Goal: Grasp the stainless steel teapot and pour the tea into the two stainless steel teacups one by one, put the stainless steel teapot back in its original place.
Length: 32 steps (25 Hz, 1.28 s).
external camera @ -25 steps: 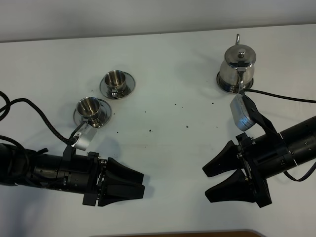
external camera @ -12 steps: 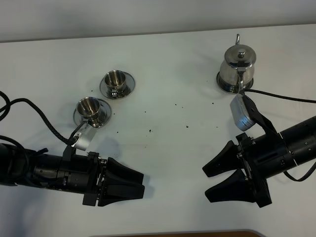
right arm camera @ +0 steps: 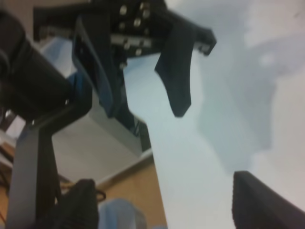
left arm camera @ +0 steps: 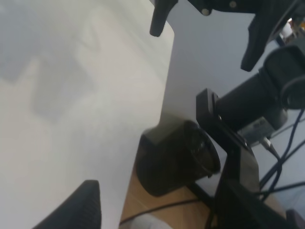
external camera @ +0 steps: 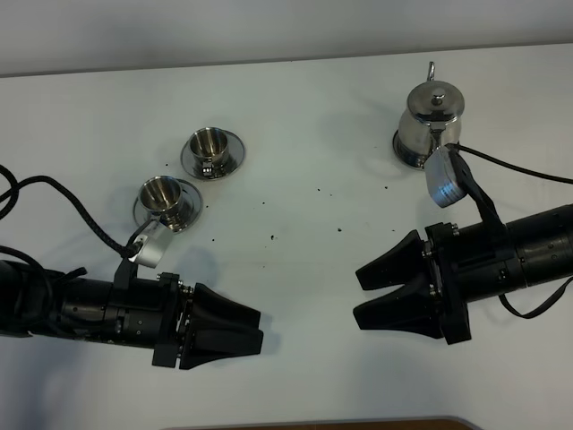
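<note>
The stainless steel teapot (external camera: 432, 116) stands upright on its round steel coaster (external camera: 402, 146) at the back right, spout toward the front. Two stainless steel teacups sit on saucers at the left, one farther back (external camera: 208, 146) and one nearer (external camera: 163, 197). My right gripper (external camera: 358, 294) is open and empty, in front of the teapot and well apart from it, pointing left. Its two fingers frame the right wrist view (right arm camera: 164, 195). My left gripper (external camera: 260, 330) lies low at the front left, jaws together, holding nothing, in front of the nearer cup.
Dark crumbs (external camera: 272, 236) are scattered over the middle of the white table (external camera: 304, 116). The table's front edge (external camera: 358, 421) runs close below both grippers. A black cable (external camera: 519, 174) trails from the right arm beside the teapot. The left wrist view shows the right gripper's open fingers (left arm camera: 159, 21).
My right arm has shifted left and slightly toward the back, staying open; its silver wrist camera now overlaps the teapot's front. The left arm has barely moved.
</note>
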### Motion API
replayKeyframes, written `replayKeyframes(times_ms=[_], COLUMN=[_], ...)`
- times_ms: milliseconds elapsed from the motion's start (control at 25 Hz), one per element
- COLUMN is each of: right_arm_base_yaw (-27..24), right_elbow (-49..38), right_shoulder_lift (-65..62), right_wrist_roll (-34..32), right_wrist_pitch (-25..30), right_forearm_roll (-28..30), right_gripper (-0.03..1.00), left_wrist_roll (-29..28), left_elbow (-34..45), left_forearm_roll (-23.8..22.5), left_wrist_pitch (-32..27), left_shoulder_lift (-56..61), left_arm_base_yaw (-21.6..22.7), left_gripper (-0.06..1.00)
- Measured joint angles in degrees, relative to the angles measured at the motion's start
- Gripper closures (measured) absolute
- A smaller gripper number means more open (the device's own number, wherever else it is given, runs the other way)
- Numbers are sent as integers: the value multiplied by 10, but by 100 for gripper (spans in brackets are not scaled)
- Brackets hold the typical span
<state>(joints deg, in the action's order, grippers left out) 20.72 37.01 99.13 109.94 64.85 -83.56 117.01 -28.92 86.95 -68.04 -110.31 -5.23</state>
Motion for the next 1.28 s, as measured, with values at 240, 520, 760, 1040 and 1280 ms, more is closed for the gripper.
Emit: replayKeyframes(times_ms=[240,520,760,1040,1280], right_arm_base_yaw=[0,0,0,0,0], right_elbow=[2,63,121,154,155], right_shoulder_lift=[0,1,-9,-52,-96], right_wrist_roll=[-4,-53,-144,-298,-378], right_wrist_pitch=[-6,-34,-88,-179,-217], right_forearm_roll=[-45,-32,67,218,282], right_gripper=[38,38,38,38,38], left_wrist_roll=[-29,-229,-426,-634,-809], left_elbow=[-8,-108,-207,-306,-365], left_forearm_roll=[28,-22,-140,-228,-376], left_wrist_pitch=[0,0,-1,-2,-5], left_shoulder_lift=[0,0,-1,11,107], left_arm_base_yaw=[0,0,0,0,0], left_gripper=[36,36,36,36,36])
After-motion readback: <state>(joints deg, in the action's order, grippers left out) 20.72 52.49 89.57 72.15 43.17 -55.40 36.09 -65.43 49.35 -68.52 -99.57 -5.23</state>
